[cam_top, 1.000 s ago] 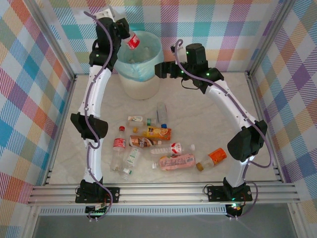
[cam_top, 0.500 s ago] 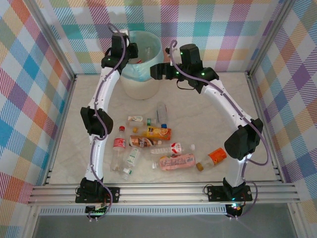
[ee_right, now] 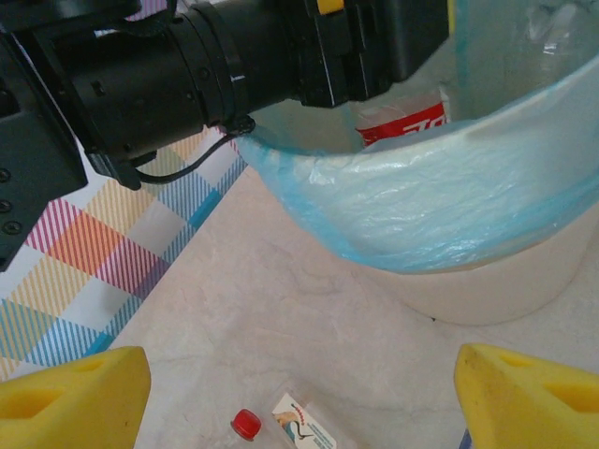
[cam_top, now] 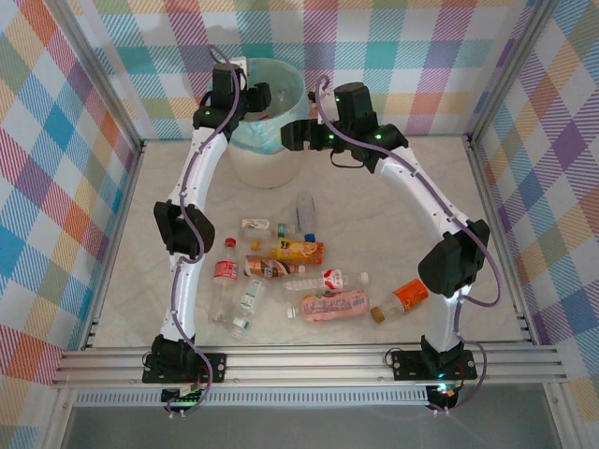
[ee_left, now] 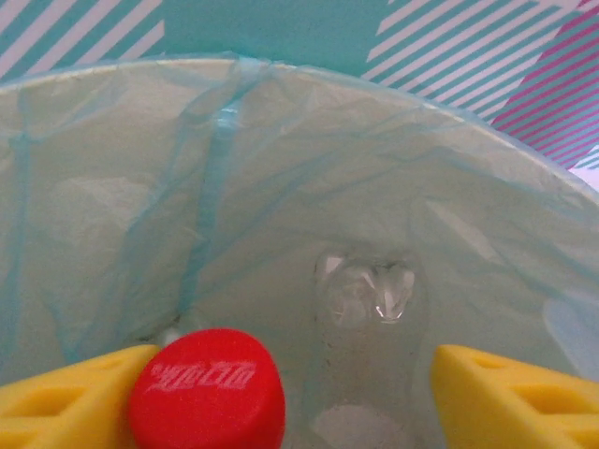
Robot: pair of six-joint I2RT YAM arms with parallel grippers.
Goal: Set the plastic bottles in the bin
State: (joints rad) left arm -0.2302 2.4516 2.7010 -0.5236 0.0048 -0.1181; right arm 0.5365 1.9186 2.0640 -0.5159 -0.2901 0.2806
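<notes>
My left gripper (cam_top: 251, 97) hangs over the bin (cam_top: 281, 161), a cream tub lined with a teal bag (ee_left: 215, 168). Its yellow fingers (ee_left: 510, 398) stand wide apart. A red-capped bottle (ee_left: 208, 391) sits low between them, against the left finger, and nothing pinches it. A clear bottle (ee_left: 365, 309) lies inside the bin, and the red label (ee_right: 404, 120) of a bottle shows over the rim. My right gripper (cam_top: 292, 137) hovers open beside the bin, above bare table. Several plastic bottles (cam_top: 299, 251) lie scattered mid-table.
Below my right gripper (ee_right: 299, 374) lies a bottle with a white label (ee_right: 304, 426), beside another bottle's red cap. The left arm's black wrist (ee_right: 187, 75) reaches across the bin's rim (ee_right: 440, 196). Checked walls and a metal frame (cam_top: 131, 187) enclose the table.
My left gripper carried the red-labelled bottle down over the bin and its fingers have opened. The right arm has edged slightly left toward the bin.
</notes>
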